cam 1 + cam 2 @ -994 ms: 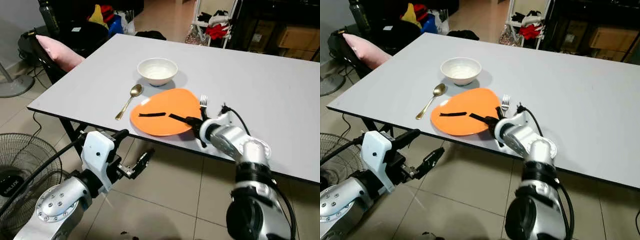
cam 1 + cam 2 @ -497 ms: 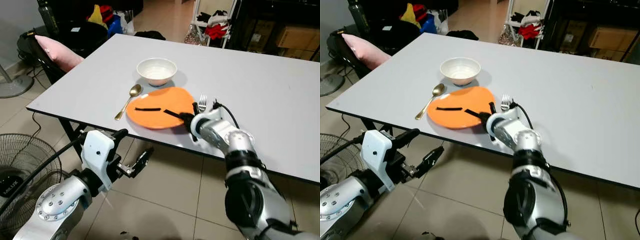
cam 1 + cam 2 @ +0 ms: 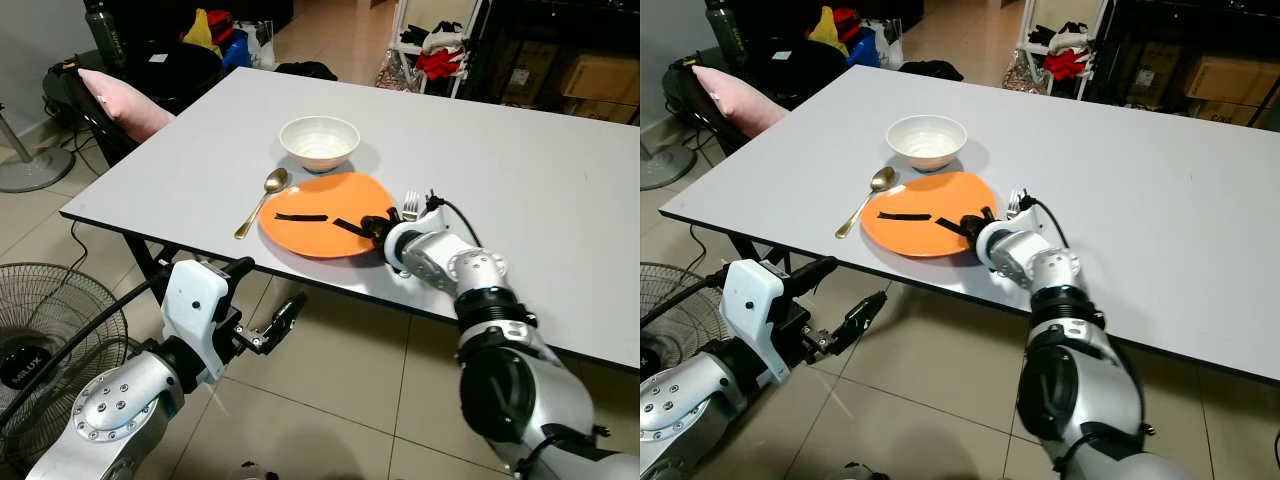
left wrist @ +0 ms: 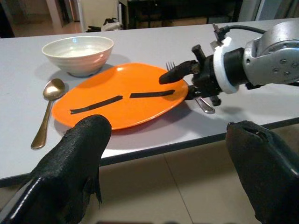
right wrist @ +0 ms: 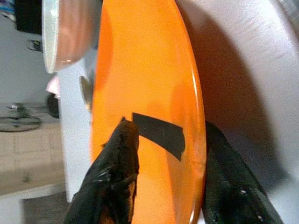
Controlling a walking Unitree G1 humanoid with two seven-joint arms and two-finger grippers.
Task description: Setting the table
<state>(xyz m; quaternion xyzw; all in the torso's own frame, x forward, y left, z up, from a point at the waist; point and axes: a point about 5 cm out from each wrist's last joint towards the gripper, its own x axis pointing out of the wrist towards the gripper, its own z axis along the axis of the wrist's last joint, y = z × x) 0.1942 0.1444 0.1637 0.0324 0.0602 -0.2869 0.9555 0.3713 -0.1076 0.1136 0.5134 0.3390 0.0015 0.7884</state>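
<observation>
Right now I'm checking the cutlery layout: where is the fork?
The fork lies on the white table, just right of the orange plate, partly hidden behind the right gripper straddling the plate's rim.

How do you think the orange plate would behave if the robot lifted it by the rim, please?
The orange plate looks thin, stiff and glossy, so it is probably light but may slip. The right pincer straddles only its rim beside the fork, so the far side would likely sag or tilt.

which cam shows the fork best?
Left eye view: the fork shows its tines beside the orange plate, handle behind the right gripper. Right eye view is similar. In the left wrist view the gripper hides most of it.
</observation>
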